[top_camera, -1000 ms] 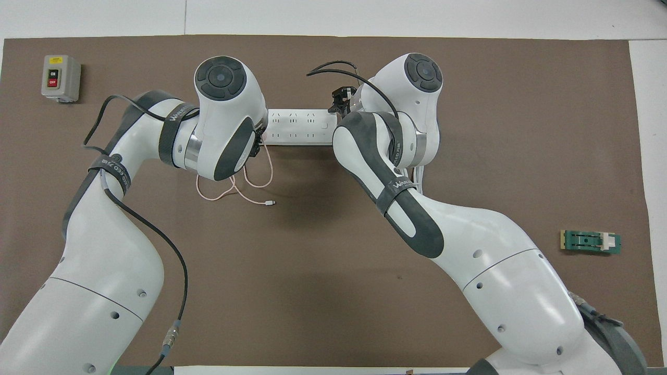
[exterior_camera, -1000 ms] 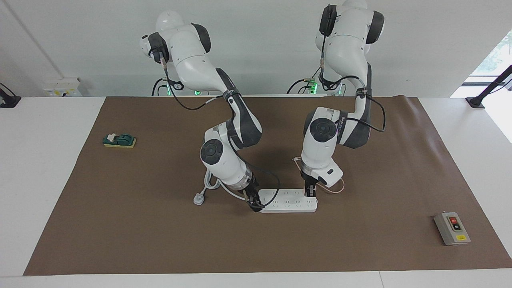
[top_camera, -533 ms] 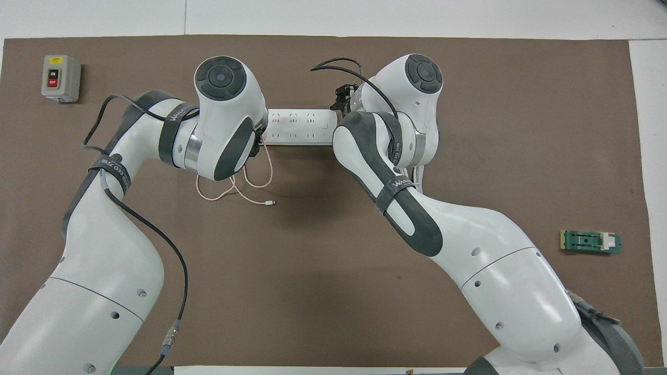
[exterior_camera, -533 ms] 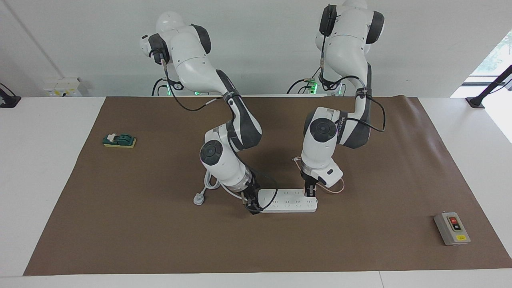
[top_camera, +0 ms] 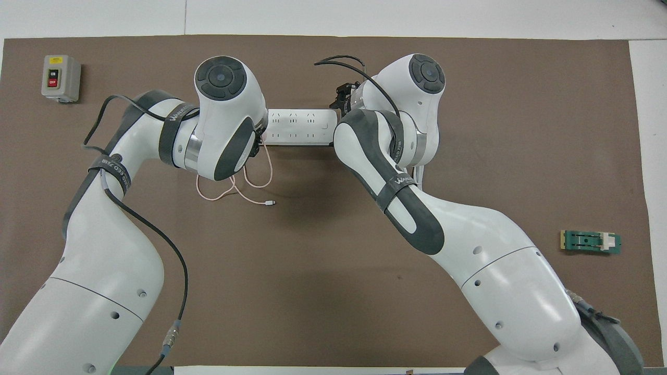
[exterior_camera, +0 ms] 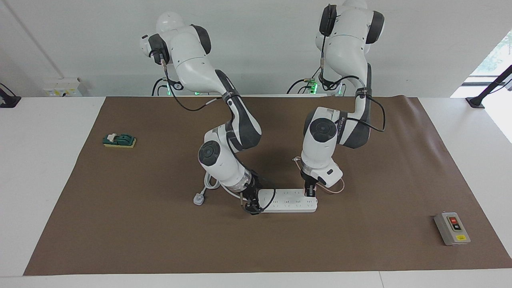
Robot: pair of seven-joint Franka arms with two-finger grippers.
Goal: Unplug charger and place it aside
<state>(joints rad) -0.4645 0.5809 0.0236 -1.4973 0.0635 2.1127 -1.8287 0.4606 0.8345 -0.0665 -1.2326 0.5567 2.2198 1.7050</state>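
Your left gripper (exterior_camera: pixel 310 194) is down on the strip (exterior_camera: pixel 288 201) at its left-arm end, jaws pinching the charger (exterior_camera: pixel 311 196), still plugged in; its cable (top_camera: pixel 245 182) loops at the strip's 6 o'clock overhead. Right gripper (exterior_camera: pixel 251 206) sits at the strip's other end, jaws spread. Switch box (exterior_camera: pixel 452 228) and green block (exterior_camera: pixel 119 140) lie well apart.

Bright, even light from above; soft shadows pool under both arms on the brown mat (exterior_camera: pixel 140 224). Daylight blows out a window (exterior_camera: pixel 496 60) at the edge. Everything's sharp.
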